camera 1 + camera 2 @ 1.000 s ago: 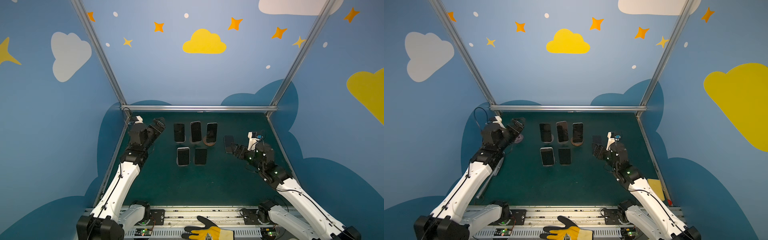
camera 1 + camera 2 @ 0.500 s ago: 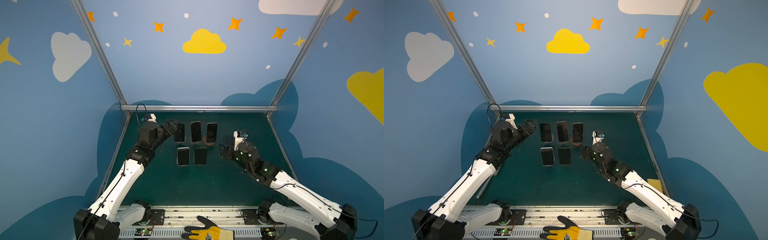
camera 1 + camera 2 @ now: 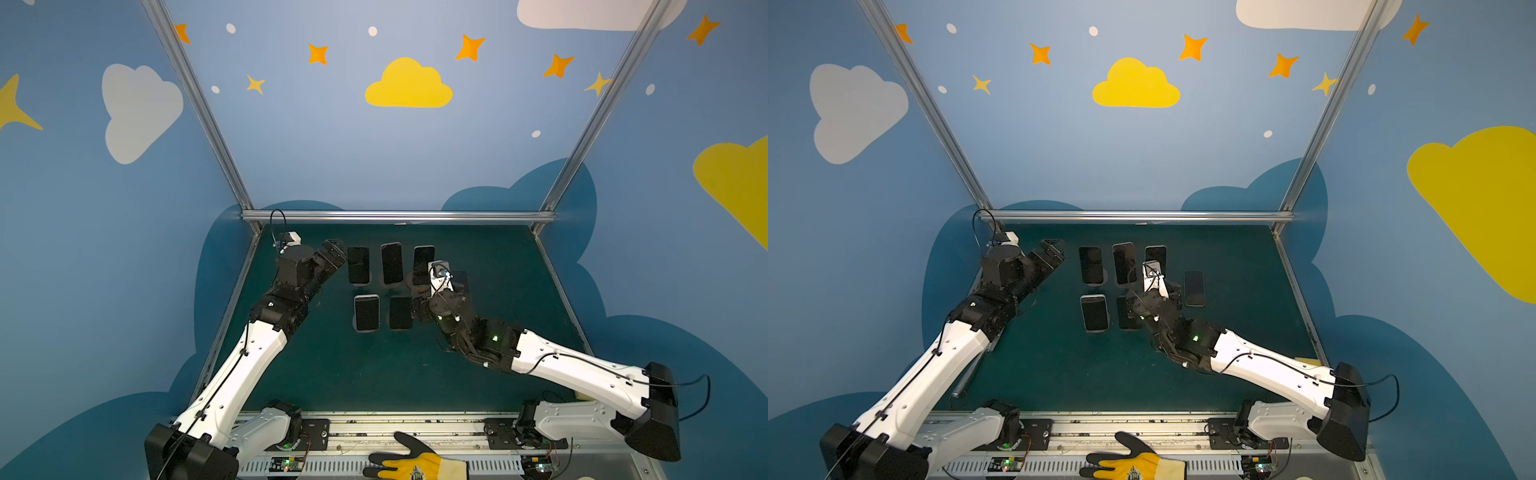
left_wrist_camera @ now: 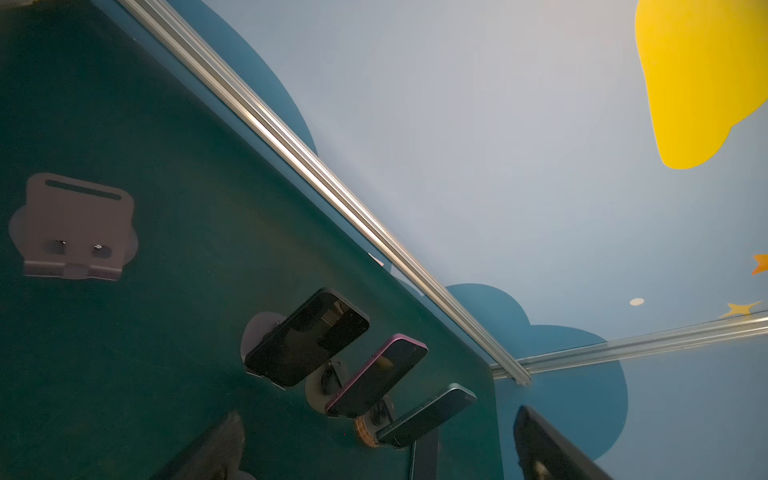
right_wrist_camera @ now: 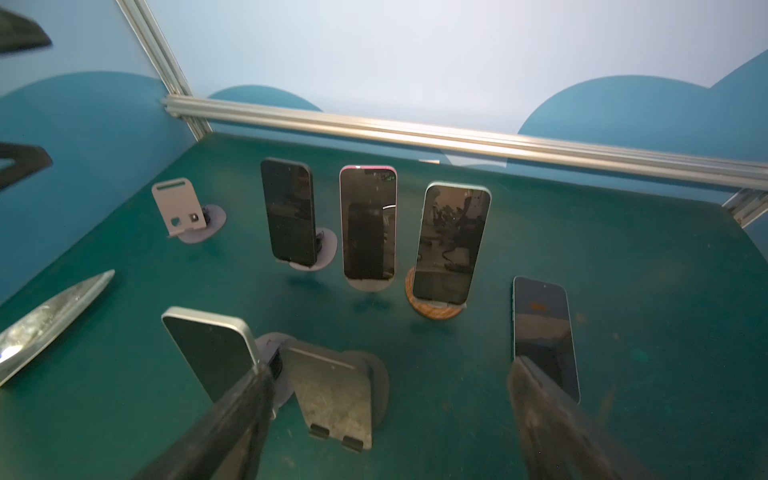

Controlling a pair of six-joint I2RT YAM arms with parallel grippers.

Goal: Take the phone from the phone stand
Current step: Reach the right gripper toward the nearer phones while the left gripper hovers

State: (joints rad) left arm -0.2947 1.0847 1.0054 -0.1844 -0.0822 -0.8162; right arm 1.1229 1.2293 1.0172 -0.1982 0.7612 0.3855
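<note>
Three dark phones lean upright on stands in the back row: black [image 3: 358, 265] [image 5: 289, 212], pink-edged [image 3: 391, 263] [image 5: 368, 222] and pale-edged [image 3: 424, 257] [image 5: 453, 243] on a wooden stand [image 5: 436, 309]. In front, a white-edged phone [image 3: 366, 313] [image 5: 210, 353] sits on its stand beside an empty grey phone stand [image 3: 400, 313] [image 5: 332, 390]. My right gripper [image 5: 390, 415] [image 3: 417, 306] is open, its fingers either side of that empty stand. The left gripper [image 3: 332, 251] [image 4: 374, 457] is open just left of the black phone.
Another phone [image 3: 1194, 288] [image 5: 542, 328] lies flat on the green table [image 3: 374, 374], right of my right gripper. An empty grey stand [image 5: 180, 210] [image 4: 75, 226] is at the far left. A metal bar [image 3: 967, 374] lies along the left edge. A glove [image 3: 415, 465] rests on the front rail.
My right gripper has swung left, away from the flat phone, to the front empty stand and opened wider. The left gripper has moved right toward the back row, still open.
</note>
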